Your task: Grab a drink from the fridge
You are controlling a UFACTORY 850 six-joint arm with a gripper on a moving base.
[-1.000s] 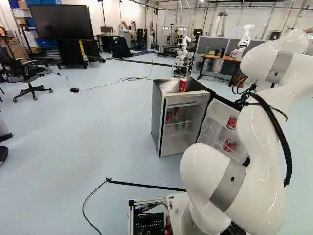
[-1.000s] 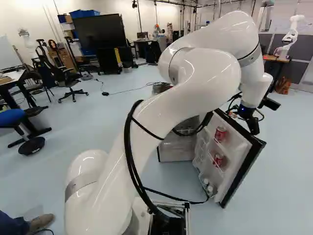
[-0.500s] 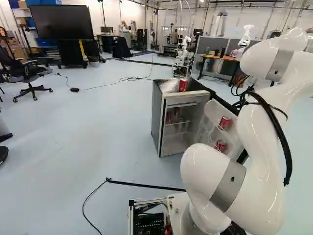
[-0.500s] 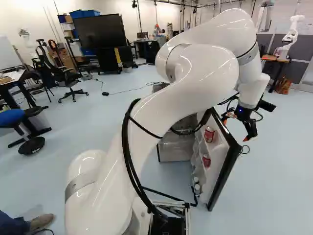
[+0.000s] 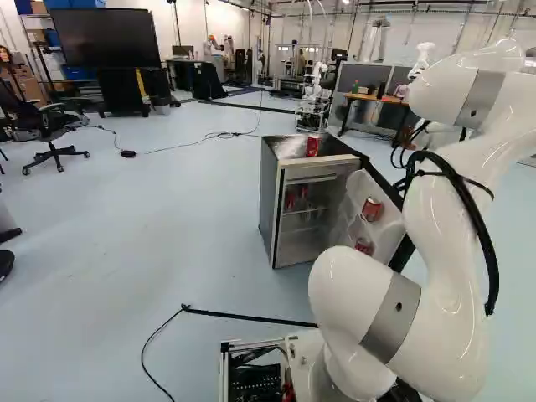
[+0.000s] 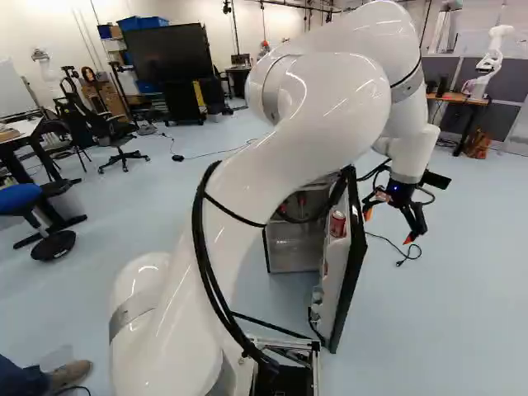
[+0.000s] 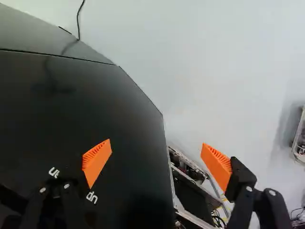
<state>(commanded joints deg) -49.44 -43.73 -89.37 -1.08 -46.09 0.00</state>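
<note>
Pale floor (image 6: 148, 206) spreads ahead; the fridge (image 5: 270, 201) stands at twelve, a red can (image 6: 337, 224) inside its open door (image 6: 356, 247); at one, outside, my gripper (image 6: 388, 227) hangs spread and empty: I should clear the door's edge before reaching in

The arm (image 6: 330, 107) has a smooth, glossy white shell, broken by a metallic grey band (image 5: 390, 313). The fridge door (image 7: 95, 105) shows a smooth, dark outer face with a soft sheen; its white inner liner (image 5: 387, 236) looks like moulded plastic. The can (image 5: 371, 209) there looks like shiny metal. The fingers (image 7: 243, 183) carry matt, ribbed orange pads (image 7: 97, 161). The floor (image 5: 167, 226) is smooth, faintly glossy.
</note>
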